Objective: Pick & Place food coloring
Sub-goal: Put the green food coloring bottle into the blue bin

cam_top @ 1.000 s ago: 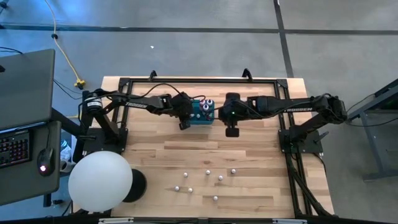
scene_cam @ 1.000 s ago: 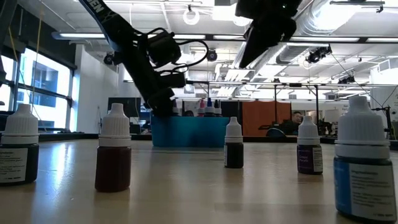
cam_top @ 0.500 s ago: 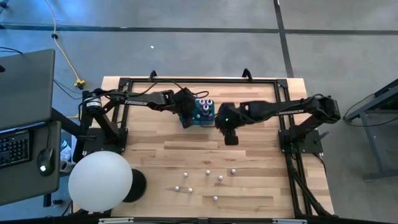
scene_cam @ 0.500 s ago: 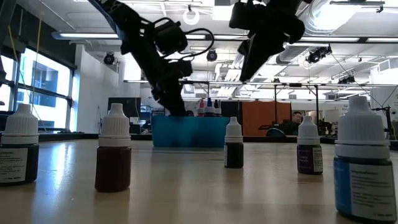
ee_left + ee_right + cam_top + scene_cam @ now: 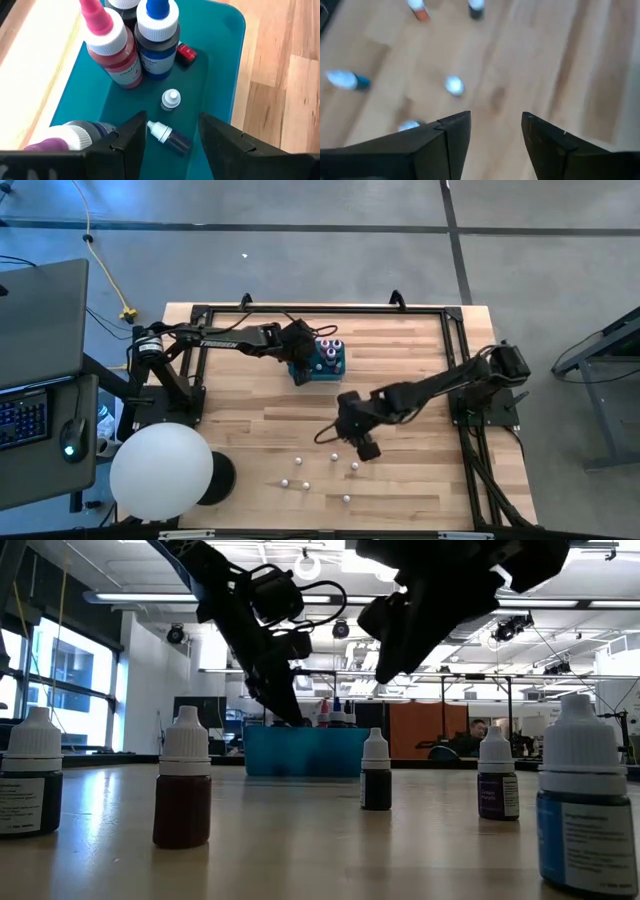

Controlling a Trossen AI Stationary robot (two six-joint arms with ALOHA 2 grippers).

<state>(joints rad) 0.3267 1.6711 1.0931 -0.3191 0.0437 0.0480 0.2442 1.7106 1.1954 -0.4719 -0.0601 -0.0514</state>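
Nearest the low camera, the loose food coloring bottles point(image 5: 182, 790) stand upright on the wooden table point(image 5: 420, 380), white caps up and long axes vertical: a dark one at the left edge, a reddish-brown one beside it, a blue one point(image 5: 588, 795) close at the right, then a small dark one point(image 5: 376, 772) and a purple one point(image 5: 497, 776) farther back. From above, these show only as white cap dots point(image 5: 333, 456) scattered over the near half of the table, well apart from one another.

The right gripper point(image 5: 366, 446) hangs over that scatter, just beside the dots. In its wrist view its two fingers point(image 5: 447, 135) are spread with only bare wood between them, nothing held; a white cap point(image 5: 454, 85) lies just ahead of the gap, and other bottles show farther off, blurred.

Farther back, near the table's far edge, sits the teal box point(image 5: 325, 364). The left gripper point(image 5: 299, 368) is at the box's left side, its fingers point(image 5: 131, 137) released and empty, parted above the box's floor. Inside the box one tiny dark bottle point(image 5: 169, 137) lies on its side, long axis running diagonally across the floor, with its white cap toward the left finger. Another tiny bottle point(image 5: 170, 99) stands upright just beyond it, cap toward the camera. Behind these stand a larger red bottle with a pink tip point(image 5: 110, 44) and a larger dark blue bottle with a blue tip point(image 5: 158, 39), touching each other, and a small red piece point(image 5: 186, 52) lies beside them. A purple bottle point(image 5: 70, 137) lies near the gripper.

Beyond the table a white globe point(image 5: 160, 470) sits at the near left corner.
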